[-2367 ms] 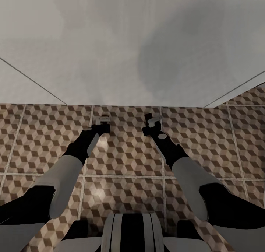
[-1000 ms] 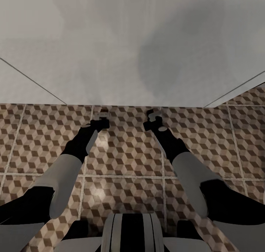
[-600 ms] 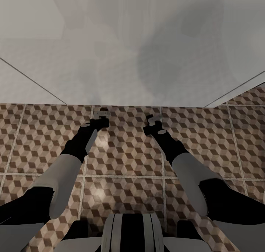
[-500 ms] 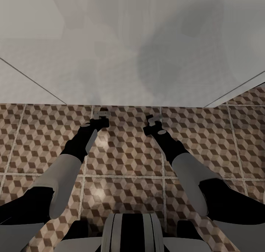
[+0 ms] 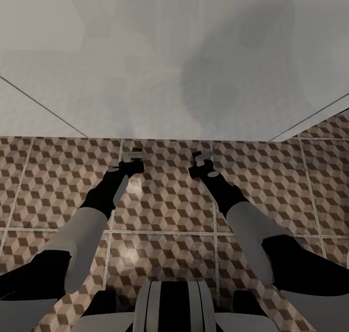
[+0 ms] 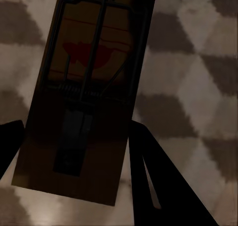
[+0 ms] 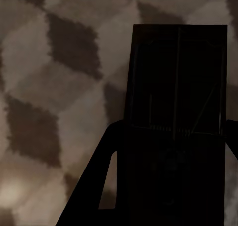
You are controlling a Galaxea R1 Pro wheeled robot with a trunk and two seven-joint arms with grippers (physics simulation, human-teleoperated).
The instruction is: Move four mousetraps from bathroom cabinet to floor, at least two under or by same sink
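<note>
Both arms reach down over the floor [image 5: 58, 176]. The left fingers [image 5: 134, 155] hold a mousetrap [image 6: 84, 94] at 11 o'clock. The right fingers [image 5: 201, 157] hold another mousetrap [image 7: 176, 122] at 1 o'clock. Both traps sit just above the tiles.

No readable text, label, brand, number or sign appears anywhere. The small flat brown wooden mousetrap with dark wire parts [image 6: 82, 97] carries only a red blotch with a few thin red lines around it, no letters that can be made out. The second brown mousetrap [image 7: 176, 122] lies in shadow, its face too dark to show any marking. The cube-patterned brown, beige and white tiled bathroom floor [image 5: 165, 210] bears pattern only.
</note>
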